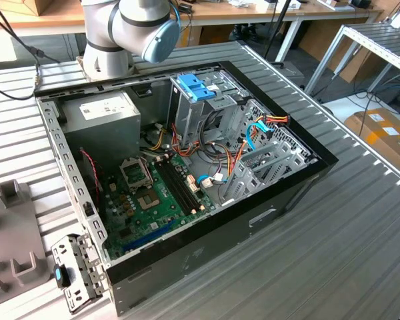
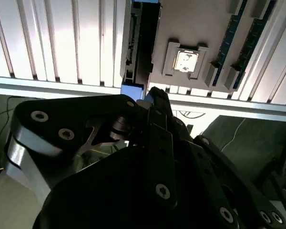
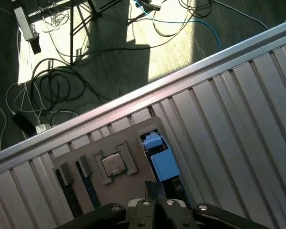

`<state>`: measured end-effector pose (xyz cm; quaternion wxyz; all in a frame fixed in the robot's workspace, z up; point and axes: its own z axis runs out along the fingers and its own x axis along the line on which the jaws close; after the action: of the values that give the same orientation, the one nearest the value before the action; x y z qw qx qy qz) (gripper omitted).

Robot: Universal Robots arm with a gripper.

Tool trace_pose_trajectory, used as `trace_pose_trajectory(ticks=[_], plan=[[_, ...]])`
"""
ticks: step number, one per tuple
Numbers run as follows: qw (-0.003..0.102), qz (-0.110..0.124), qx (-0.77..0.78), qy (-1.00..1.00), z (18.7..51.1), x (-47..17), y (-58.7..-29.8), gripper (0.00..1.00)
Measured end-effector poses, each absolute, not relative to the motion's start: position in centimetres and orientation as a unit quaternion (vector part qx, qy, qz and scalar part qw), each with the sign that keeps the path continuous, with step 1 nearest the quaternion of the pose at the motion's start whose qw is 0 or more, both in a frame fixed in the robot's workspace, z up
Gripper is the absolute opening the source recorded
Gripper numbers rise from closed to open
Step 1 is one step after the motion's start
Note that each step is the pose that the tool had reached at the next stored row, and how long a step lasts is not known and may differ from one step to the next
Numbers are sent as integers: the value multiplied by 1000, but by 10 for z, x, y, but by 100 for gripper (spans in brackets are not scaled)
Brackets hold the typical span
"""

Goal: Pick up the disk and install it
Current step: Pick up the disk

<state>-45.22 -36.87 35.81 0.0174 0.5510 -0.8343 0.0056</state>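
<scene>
While over the disk, gripper downward.

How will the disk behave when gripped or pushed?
The disk looks like a stiff block in a blue plastic frame, so it should not bend. It seems to stand on edge in the grey holder, so a sideways push might tip it.

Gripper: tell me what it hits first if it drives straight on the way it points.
Most likely the disk, its light-blue carrier sitting in the grey tray just ahead of the gripper. Depth is unclear, so the tray beside it could come first.
</scene>
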Motion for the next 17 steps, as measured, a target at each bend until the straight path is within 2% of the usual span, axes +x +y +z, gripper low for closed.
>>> trace_pose_trajectory(ticks=[9,15,17], plan=[[6,12,640,-769,358,-452,-369,11],[6,12,646,-764,358,-452,-369,11],[0,6,646,-764,358,-452,-369,11]])
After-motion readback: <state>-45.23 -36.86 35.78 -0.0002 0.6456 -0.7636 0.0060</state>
